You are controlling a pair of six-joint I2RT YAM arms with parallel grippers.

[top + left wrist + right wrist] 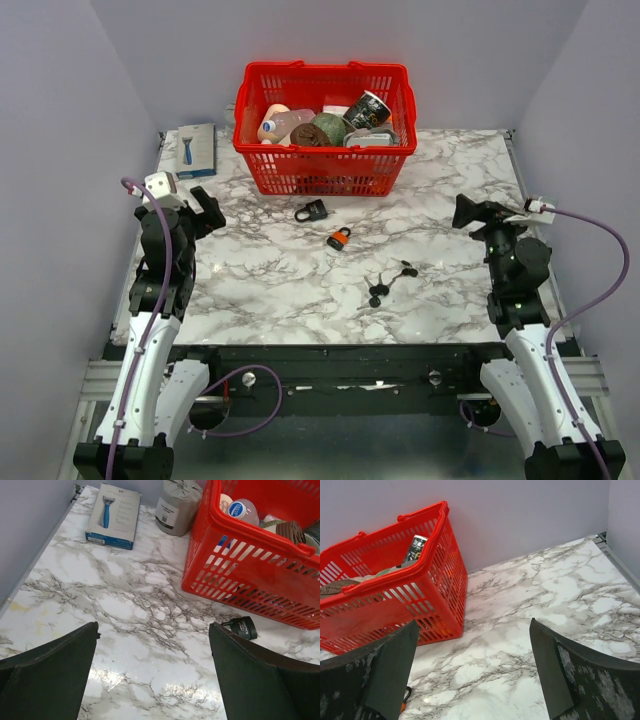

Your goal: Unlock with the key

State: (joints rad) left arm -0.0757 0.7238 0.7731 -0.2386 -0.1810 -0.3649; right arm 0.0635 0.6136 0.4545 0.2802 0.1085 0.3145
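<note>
Left gripper [153,630] and right gripper [473,625] both hang spread wide and empty at their own sides of the table [250,290]. Several black keys [378,290] lie flat near the middle, nearer the right arm. The orange padlock [340,238] sits close behind them, and the black padlock [311,211] sits just before the basket [325,160]. Nothing looks started, so fetching a key comes first. That likely means a low pinch on its head by the right gripper while the left steadies a lock; which key fits which, I cannot tell.

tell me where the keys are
In the top view the keys lie on the table, slightly right of centre, just right of and nearer the front edge than the orange padlock.
</note>
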